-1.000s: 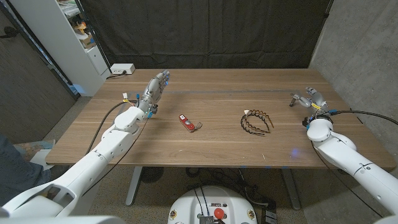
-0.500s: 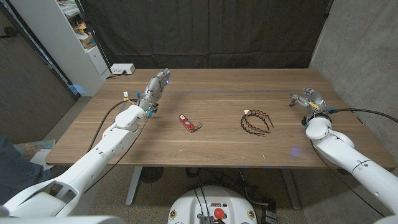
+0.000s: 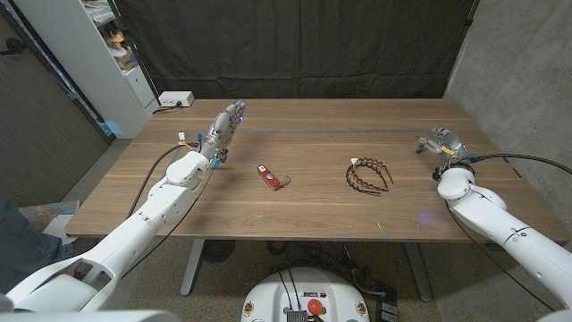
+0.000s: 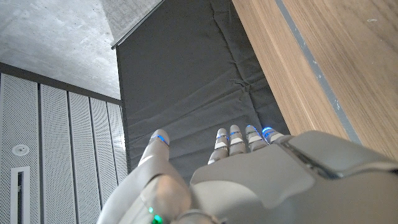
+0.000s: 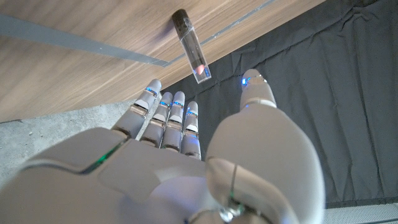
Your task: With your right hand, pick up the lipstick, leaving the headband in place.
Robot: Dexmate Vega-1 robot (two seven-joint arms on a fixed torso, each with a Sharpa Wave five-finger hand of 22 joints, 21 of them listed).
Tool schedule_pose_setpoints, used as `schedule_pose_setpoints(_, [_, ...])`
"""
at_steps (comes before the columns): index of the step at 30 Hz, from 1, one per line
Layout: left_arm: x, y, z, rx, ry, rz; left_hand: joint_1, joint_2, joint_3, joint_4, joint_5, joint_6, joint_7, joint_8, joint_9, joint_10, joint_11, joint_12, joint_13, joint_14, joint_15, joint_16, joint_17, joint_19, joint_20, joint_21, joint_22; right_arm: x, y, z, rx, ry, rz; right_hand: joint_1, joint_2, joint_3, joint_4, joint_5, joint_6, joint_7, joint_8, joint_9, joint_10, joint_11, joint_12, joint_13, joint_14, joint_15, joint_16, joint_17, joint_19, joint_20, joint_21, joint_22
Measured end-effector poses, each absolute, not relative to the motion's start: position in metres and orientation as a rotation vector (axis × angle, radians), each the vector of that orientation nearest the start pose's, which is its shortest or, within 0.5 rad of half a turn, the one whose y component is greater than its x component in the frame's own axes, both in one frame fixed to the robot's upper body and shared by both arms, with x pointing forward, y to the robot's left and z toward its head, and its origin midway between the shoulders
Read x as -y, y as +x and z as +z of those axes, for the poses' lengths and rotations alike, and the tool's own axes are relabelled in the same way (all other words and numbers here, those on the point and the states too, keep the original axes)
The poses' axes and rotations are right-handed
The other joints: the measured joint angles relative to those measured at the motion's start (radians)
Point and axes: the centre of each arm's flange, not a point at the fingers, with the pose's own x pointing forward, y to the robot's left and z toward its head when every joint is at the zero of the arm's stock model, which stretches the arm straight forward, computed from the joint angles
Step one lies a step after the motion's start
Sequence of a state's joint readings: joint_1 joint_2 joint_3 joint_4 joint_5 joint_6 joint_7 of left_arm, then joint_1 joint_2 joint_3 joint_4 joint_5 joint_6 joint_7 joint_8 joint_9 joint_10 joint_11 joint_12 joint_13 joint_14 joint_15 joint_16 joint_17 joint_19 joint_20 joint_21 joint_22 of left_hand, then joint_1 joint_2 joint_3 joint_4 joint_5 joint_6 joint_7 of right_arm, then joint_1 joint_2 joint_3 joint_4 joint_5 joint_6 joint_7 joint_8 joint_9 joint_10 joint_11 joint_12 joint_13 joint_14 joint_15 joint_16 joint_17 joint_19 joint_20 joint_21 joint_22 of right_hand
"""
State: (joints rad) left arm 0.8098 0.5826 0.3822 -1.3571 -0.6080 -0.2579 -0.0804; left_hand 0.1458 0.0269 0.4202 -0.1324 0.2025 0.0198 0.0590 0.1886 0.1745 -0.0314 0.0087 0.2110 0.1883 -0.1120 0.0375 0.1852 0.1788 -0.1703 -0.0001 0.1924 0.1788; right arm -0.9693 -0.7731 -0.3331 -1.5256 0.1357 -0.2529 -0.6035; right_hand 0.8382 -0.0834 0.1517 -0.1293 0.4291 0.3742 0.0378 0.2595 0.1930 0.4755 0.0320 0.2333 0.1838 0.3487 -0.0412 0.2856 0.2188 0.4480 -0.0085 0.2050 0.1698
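Right robot hand [image 3: 439, 139], fingers spread and holding nothing, waits at the surface's [image 3: 313, 210] three o'clock edge; lipstick [image 3: 268, 175] stands just in front of it, headband [image 3: 368, 174] not between them, so reaching doesn't mean passing over the headband.

The right hand [image 5: 186, 168], fingers [image 5: 166, 118] spread, faces a lipstick [image 5: 191, 46] on the table [image 5: 74, 62].
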Motion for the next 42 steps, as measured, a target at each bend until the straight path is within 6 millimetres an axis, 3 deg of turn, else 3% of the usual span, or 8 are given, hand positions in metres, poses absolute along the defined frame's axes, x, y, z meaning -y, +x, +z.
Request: schedule_pose_setpoints(42, [-0.293, 0.646, 0.001, 0.613, 0.086, -0.260, 0.001, 0.001, 0.000, 0.000, 0.000, 0.000, 0.000, 0.000, 0.000, 0.000, 0.000, 0.000, 0.000, -0.003, -0.003, 0.000, 0.000, 0.000, 0.000, 0.000, 0.000, 0.424, 0.630, -0.057, 0.296, -0.647, -0.600, 0.046, 0.046, -0.021, 0.012, 0.008, 0.118, -0.028, 0.015, 0.000, 0.115, -0.018, 0.011, 0.005, 0.115, -0.003, 0.044, 0.016, 0.060, -0.022, 0.006, 0.000])
